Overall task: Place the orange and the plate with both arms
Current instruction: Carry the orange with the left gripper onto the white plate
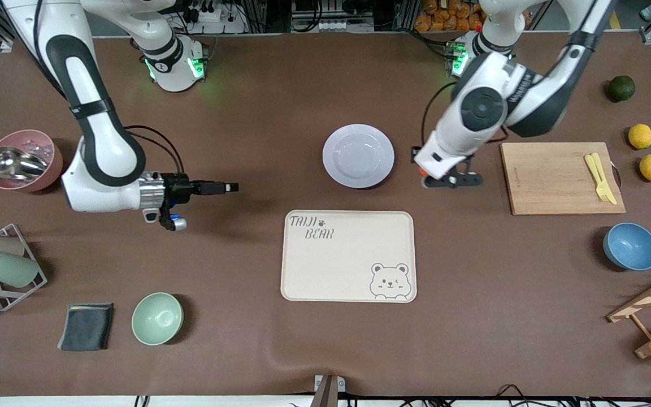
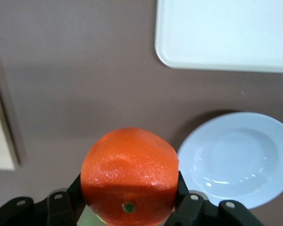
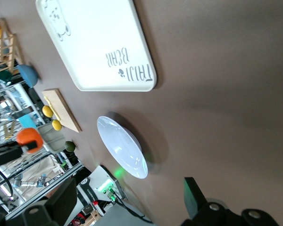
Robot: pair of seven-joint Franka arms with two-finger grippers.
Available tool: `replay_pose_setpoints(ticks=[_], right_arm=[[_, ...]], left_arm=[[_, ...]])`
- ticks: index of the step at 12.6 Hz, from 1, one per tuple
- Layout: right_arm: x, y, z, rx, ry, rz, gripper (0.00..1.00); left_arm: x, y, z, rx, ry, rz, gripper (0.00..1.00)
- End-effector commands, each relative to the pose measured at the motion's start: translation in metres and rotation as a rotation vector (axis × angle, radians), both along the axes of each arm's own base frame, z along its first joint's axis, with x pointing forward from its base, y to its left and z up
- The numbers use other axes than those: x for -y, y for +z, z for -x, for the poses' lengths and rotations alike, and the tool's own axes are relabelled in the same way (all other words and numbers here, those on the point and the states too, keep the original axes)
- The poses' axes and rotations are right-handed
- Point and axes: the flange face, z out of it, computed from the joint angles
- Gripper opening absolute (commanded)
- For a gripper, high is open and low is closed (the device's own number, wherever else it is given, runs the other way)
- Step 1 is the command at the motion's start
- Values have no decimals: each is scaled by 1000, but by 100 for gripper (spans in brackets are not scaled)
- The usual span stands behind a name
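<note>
— Left hand (image 2: pixel 127 212) clenched on the orange (image 2: pixel 129 176), just beside the plate (image 1: pixel 358 155), between it and the cutting board (image 1: pixel 561 178): why there?
— Likely staged for a drop; right hand (image 1: pixel 233 187) released, levelled sideways over bare worktop (image 1: pixel 246 113), moving toward the plate.

Bright even overhead light, soft shadows, glare on plate (image 1: pixel 357 155), orange (image 2: pixel 130 175) perhaps slightly blurred up close

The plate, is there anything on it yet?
Empty. The plate shows only bare glossy surface, and the orange is gripped in the left end effector beside it.
</note>
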Motion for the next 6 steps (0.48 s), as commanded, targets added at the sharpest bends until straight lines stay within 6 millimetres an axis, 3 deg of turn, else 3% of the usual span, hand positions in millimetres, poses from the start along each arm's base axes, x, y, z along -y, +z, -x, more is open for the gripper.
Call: replay_pose_setpoints(ticks=[1, 4, 6], right_arm=[[-21, -23, 30, 44, -18, -49, 100], [-70, -40, 58, 88, -49, -67, 100], [-90, -47, 71, 118, -47, -48, 100]], left_arm=[[48, -24, 42, 12, 77, -8, 0], [95, -48, 80, 3, 127, 23, 0], [115, -67, 102, -8, 176, 51, 0]])
